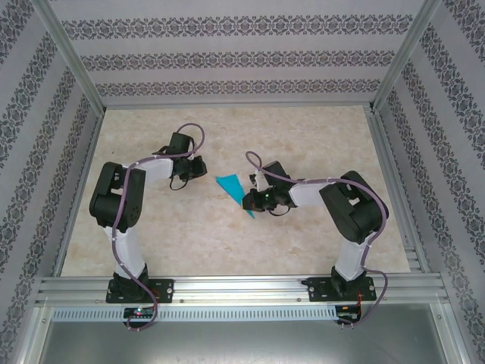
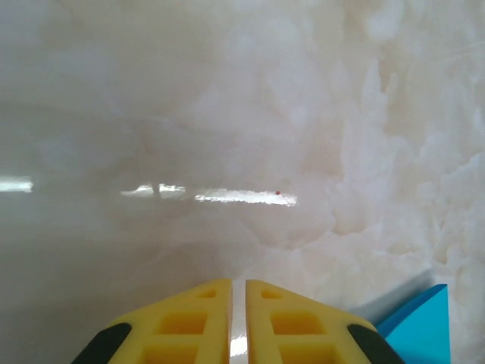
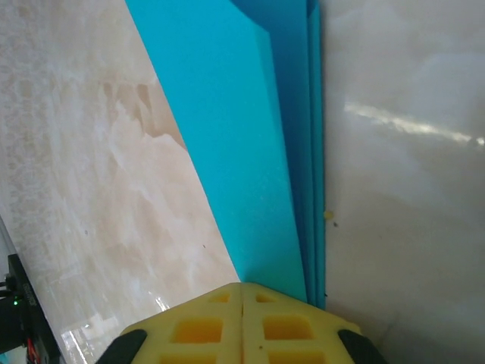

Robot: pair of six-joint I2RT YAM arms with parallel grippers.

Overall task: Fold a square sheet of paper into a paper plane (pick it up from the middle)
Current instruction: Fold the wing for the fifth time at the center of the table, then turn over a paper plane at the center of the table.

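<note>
Top external: paper plane (image 1: 230,186) lies flat mid-surface (image 1: 303,136), between the two arms. Right wrist: its narrow end meets the right end effector (image 3: 242,287), pads pressed together; whether it is pinched is unclear. Left end effector (image 2: 238,282) is nearly closed, thin slit, empty, near the plane's corner.

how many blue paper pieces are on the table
1: the paper plane lies mid-table, its narrow end at the right gripper, its wide end toward the left gripper. More could hide under them.
</note>
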